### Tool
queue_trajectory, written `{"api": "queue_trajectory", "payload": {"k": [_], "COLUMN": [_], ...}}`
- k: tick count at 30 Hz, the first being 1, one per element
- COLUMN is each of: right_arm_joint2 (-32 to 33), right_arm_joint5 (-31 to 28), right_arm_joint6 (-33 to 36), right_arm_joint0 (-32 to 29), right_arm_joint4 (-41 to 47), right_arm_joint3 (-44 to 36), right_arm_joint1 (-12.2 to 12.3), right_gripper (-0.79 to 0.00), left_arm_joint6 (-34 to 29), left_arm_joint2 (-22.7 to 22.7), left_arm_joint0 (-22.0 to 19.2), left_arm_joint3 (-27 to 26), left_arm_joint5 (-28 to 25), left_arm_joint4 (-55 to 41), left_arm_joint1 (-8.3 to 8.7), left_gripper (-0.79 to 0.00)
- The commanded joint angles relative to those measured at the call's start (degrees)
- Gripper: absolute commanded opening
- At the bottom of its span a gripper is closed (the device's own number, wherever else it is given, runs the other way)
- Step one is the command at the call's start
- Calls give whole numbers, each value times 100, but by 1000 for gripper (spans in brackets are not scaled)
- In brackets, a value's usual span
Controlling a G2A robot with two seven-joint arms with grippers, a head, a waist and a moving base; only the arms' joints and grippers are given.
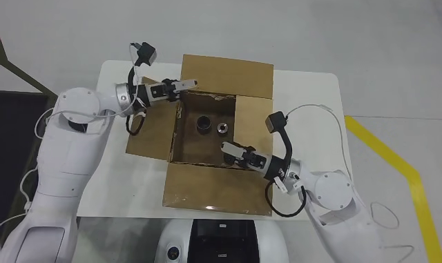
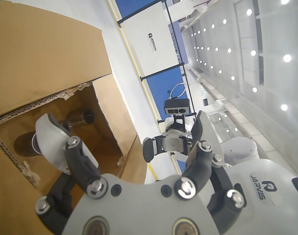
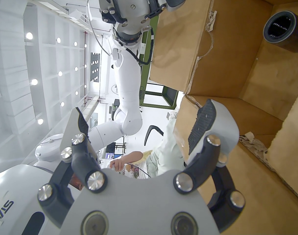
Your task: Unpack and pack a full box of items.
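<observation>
An open cardboard box point(image 1: 197, 150) with its flaps spread stands mid-table. On its floor are a black cylinder point(image 1: 203, 123) and a smaller metal part point(image 1: 222, 130). My left gripper point(image 1: 185, 85) hovers open over the box's far left corner; its wrist view shows the open gripper point(image 2: 124, 130) empty, above two dark cylinders point(image 2: 81, 117) by the box wall point(image 2: 107, 113). My right gripper point(image 1: 231, 152) sits open at the near rim. In the right wrist view the gripper point(image 3: 141, 118) holds nothing, and the black cylinder point(image 3: 282, 31) stands upright on the floor of the box point(image 3: 232, 62).
The white table point(image 1: 311, 97) has bare room right of the box and along its left edge. Four flaps lie outward, the far flap point(image 1: 228, 73) and the near flap point(image 1: 214, 187) being the widest. Torn cardboard fringes the rim point(image 3: 251, 140).
</observation>
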Motion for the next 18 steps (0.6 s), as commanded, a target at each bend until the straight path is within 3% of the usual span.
{"api": "queue_trajectory", "payload": {"k": [1,18], "right_arm_joint2": [16,48], "right_arm_joint5": [-4,27], "right_arm_joint6": [-26,-61], "right_arm_joint0": [-51,-84], "right_arm_joint4": [3,146], "right_arm_joint3": [-24,18], "right_arm_joint1": [13,33], "right_gripper": [0,0], "left_arm_joint6": [-14,-35], "left_arm_joint2": [-2,-13], "left_arm_joint0": [43,74], "left_arm_joint3": [-162,-302], "left_arm_joint5": [26,65], "left_arm_joint4": [167,340], "left_arm_joint1": [17,37], "left_gripper": [0,0]}}
